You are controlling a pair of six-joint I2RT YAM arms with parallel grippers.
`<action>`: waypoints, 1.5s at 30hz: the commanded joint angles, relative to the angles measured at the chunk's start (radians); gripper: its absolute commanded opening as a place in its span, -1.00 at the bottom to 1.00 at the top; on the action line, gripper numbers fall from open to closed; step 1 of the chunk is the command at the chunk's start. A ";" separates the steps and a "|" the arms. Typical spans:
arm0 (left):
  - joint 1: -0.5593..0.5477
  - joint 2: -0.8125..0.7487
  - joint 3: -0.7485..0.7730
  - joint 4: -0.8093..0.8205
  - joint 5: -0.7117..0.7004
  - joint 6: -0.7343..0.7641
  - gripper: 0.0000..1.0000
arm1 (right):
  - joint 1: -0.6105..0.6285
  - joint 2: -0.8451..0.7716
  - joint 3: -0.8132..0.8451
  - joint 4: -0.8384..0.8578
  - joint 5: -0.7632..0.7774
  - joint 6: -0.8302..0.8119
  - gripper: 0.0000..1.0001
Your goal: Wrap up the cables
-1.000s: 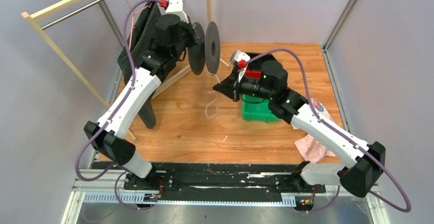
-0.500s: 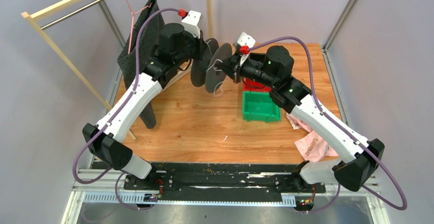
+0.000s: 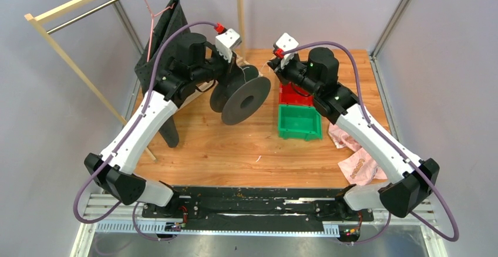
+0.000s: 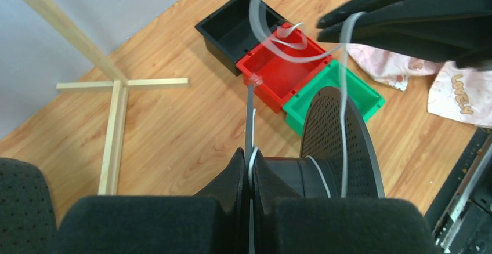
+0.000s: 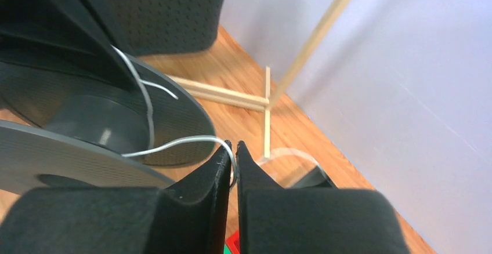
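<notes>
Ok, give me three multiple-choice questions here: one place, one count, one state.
1. Where is the black spool? A inside a drawer; B in the left pincer; C on a shelf.
2. How many bins stand in a row? A two; B five; C three.
3. The right pincer is: A shut on the white cable; B wide open; C shut on a spoon.
Answers: B, it clamps the spool; C, black bin, red bin, green bin; A, the cable is pinched between closed fingers.
</notes>
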 commanded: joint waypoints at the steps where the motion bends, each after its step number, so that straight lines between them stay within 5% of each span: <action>1: 0.000 -0.065 0.060 -0.025 0.056 0.029 -1.00 | -0.048 0.019 -0.051 -0.028 0.058 -0.015 -0.76; 5: 0.001 -0.076 0.109 -0.026 0.008 0.014 -1.00 | -0.096 0.001 -0.096 -0.049 0.012 0.043 -0.35; 8: 0.001 -0.084 0.151 -0.025 -0.014 -0.010 -1.00 | -0.139 -0.037 -0.132 -0.062 -0.061 0.084 0.15; 15: 0.001 -0.079 0.255 -0.025 -0.068 -0.080 -1.00 | -0.198 -0.121 -0.238 -0.045 -0.263 0.143 0.43; 36: 0.001 -0.061 0.435 -0.016 -0.164 -0.204 -1.00 | -0.201 -0.119 -0.372 0.122 -0.398 0.270 0.59; 45: 0.001 -0.046 0.464 0.004 -0.163 -0.215 -1.00 | -0.175 -0.104 -0.364 0.176 -0.470 0.187 0.54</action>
